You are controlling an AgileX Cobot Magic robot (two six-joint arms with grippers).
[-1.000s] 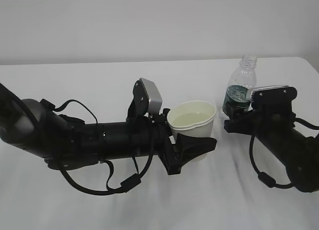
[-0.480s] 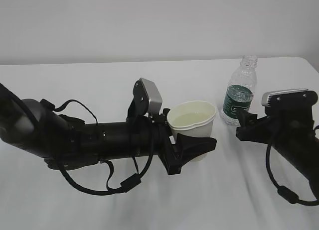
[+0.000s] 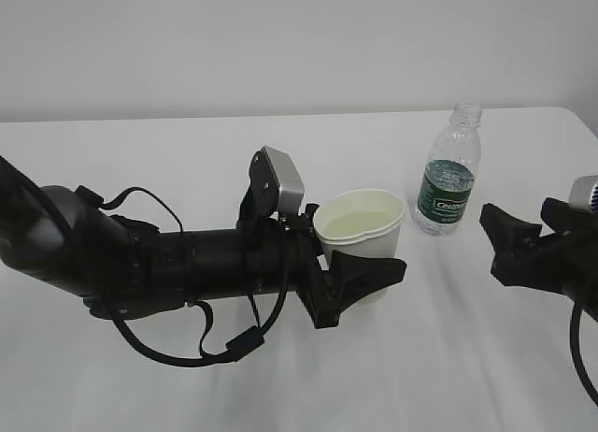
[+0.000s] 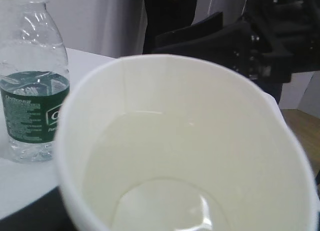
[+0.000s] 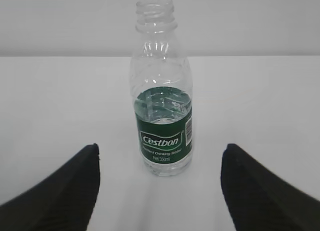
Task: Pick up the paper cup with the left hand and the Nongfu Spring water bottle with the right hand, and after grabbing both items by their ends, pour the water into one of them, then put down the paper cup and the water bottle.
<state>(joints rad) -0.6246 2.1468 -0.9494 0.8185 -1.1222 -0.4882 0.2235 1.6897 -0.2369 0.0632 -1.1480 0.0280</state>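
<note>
- Exterior view, left side: left hand (image 3: 187,264) lies low along the table (image 3: 140,385), its pincer (image 3: 360,278) closed round the lower wall of the paper cup (image 3: 360,228). Cup upright, rim up, water (image 3: 358,225) inside.
- Left wrist view: water (image 4: 165,191) pools in the cup's bottom; the rim (image 4: 150,61) fills the frame.
- Centre-right: water bottle (image 3: 449,175) stands upright on the table, capless, long axis vertical, just right of the cup and a little farther back. Nothing touches it.
- Right side: right hand (image 3: 561,254) near the frame edge, its pincer (image 3: 509,242) open and empty, clear of the bottle.
- Right wrist view: bottle (image 5: 161,98) sits dead ahead, centred between the two spread fingers (image 5: 55,191), with bare table between.
- Judgement: bottle looks set down and released. What remains is the cup: the left pincer must free it with the cup base flat on the table. Whether the base already rests there, cannot tell.
</note>
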